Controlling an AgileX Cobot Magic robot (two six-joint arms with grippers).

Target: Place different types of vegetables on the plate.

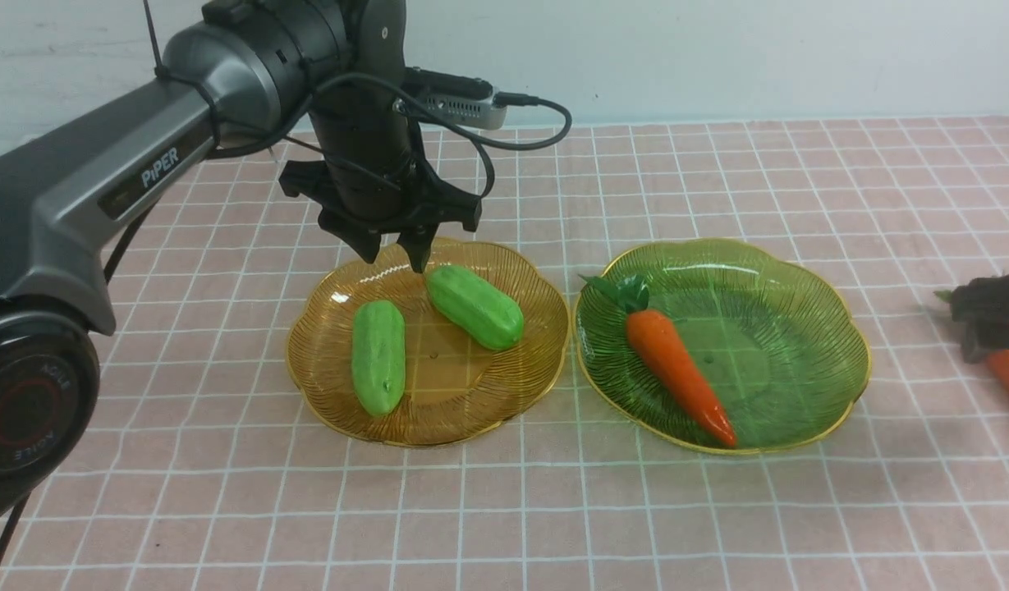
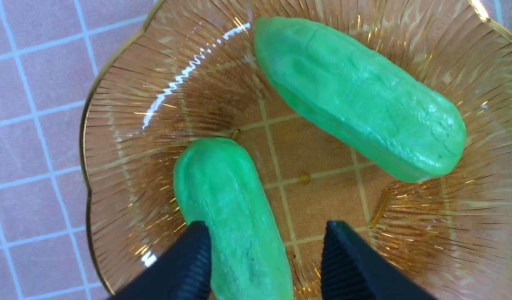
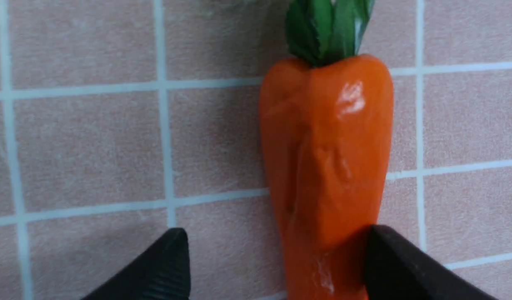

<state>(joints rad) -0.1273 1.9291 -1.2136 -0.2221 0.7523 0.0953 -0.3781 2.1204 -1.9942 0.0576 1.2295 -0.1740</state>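
1. The left gripper (image 1: 396, 261) hangs over the far rim of the amber plate (image 1: 438, 402), its jaws apart and clamped on nothing.
2. In the left wrist view its two black fingers (image 2: 185, 266) frame one end of a cucumber that lies on the plate. A clear gap shows between that cucumber and one finger.
3. The right gripper (image 3: 276, 233) sits low over the checked tablecloth (image 1: 717, 509), off towards the table's right edge. Its jaws are apart.
4. The loose carrot (image 3: 326, 158) lies flat on the cloth between those jaws. One finger is right against the carrot's side and the other stands well clear of it.
5. The amber plate rests around the middle of the table, on the left-hand side. The green plate (image 1: 783, 345) stands just beside it on the right, with the two rims almost meeting.
6. Two light-green cucumbers lie in the amber plate, apart from each other:
   - the left cucumber (image 1: 378, 368) runs roughly from the far edge towards the near edge;
   - the slanted cucumber (image 1: 476, 307) lies on the plate's far right part, its far end close under the left gripper's tips.
7. The plated carrot (image 1: 676, 373) lies aslant in the green plate. Its leafy top points to the far left rim and its tip to the near rim.
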